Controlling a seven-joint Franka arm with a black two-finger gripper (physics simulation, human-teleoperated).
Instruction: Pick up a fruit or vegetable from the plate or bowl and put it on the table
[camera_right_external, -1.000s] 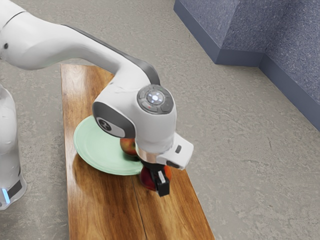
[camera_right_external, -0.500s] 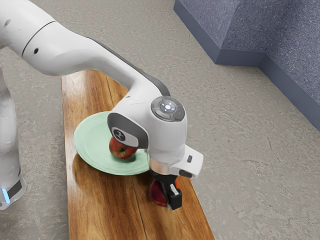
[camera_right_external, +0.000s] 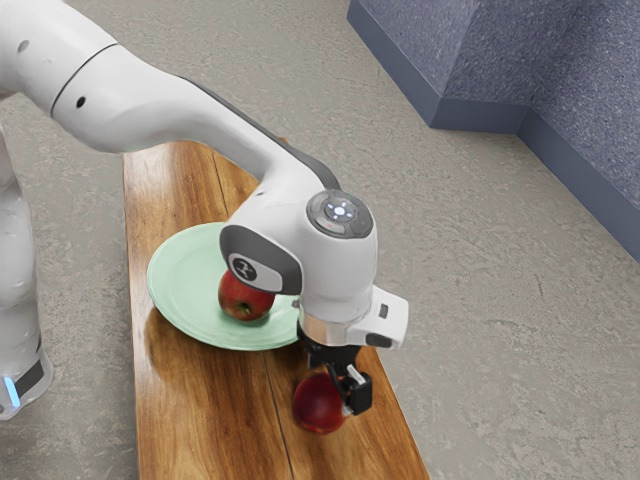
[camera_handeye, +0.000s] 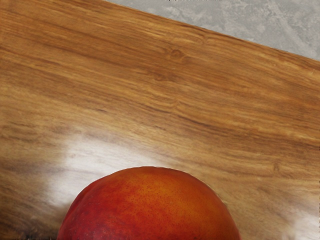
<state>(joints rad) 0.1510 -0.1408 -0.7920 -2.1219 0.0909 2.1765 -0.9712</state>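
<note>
Since I can't tell whether my gripper (camera_right_external: 347, 402) is spread or clamped on the red fruit (camera_right_external: 318, 405), off the plate (camera_right_external: 168, 292) and near its rim, I should make sure it sits softly on the table (camera_right_external: 210, 420), release evenly and rise straight. The plate holds an apple (camera_right_external: 245, 299).

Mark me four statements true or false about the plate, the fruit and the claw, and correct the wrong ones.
1. An apple lies on the plate. True.
2. The red-orange fruit is inside the plate's rim. False: it is outside the rim, on or just above the table.
3. The claw is at the apple. False: it is at the red-orange fruit.
4. The plate is pale green and rests on the wooden table. True.
</note>
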